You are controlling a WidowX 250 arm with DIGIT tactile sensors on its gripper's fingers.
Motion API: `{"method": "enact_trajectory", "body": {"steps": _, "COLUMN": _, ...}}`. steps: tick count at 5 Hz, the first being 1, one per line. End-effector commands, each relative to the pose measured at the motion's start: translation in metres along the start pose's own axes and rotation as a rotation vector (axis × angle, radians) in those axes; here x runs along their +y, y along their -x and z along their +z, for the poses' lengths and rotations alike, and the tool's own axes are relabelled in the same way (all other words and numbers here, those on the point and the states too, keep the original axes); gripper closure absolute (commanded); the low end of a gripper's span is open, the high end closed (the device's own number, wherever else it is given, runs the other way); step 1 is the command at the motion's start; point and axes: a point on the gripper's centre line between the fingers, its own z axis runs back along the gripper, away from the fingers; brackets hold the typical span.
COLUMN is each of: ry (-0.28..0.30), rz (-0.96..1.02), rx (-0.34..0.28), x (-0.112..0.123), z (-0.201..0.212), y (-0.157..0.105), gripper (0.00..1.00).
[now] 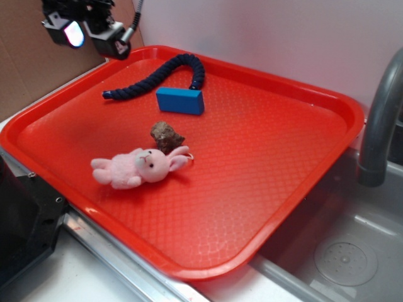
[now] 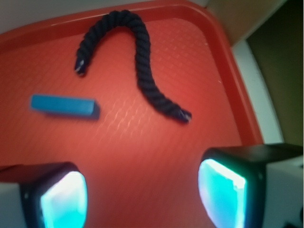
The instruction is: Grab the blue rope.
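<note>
The blue rope (image 1: 160, 73) is a thick dark navy twisted cord lying hooked at the far end of the red tray (image 1: 283, 157). The wrist view shows the same rope (image 2: 142, 71) as an arch ahead of the fingers, one bound end at the right and one at the left. My gripper (image 1: 88, 33) hangs above the tray's far left corner, well clear of the rope. Seen from the wrist, the gripper (image 2: 142, 199) is open, its two glowing pads wide apart with only bare tray between them.
A bright blue block (image 1: 180, 100) lies beside the rope, also visible as the block (image 2: 64, 106) in the wrist view. A brown lump (image 1: 167, 135) and a pink plush bunny (image 1: 138, 167) lie mid-tray. A grey faucet (image 1: 381, 119) and sink (image 1: 346, 258) stand at the right.
</note>
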Motion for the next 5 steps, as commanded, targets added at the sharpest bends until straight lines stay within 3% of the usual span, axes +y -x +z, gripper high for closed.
{"method": "enact_trajectory", "body": {"steps": 1, "ry": 0.001, "rz": 0.079, "rx": 0.030, "x": 0.030, "z": -0.045, "y": -0.050, "gripper": 0.00}}
{"method": "enact_trajectory", "body": {"steps": 2, "ry": -0.026, "rz": 0.092, "rx": 0.059, "x": 0.023, "z": -0.074, "y": -0.065, "gripper": 0.00}}
{"method": "enact_trajectory", "body": {"steps": 3, "ry": 0.032, "rz": 0.034, "rx": 0.083, "x": 0.007, "z": -0.095, "y": -0.071, "gripper": 0.00}}
{"method": "enact_trajectory", "body": {"steps": 4, "ry": 0.005, "rz": 0.051, "rx": 0.079, "x": 0.001, "z": -0.110, "y": -0.077, "gripper": 0.00}}
{"method": "enact_trajectory", "body": {"steps": 5, "ry": -0.011, "rz": 0.063, "rx": 0.072, "x": -0.002, "z": -0.116, "y": -0.076, "gripper": 1.00}}
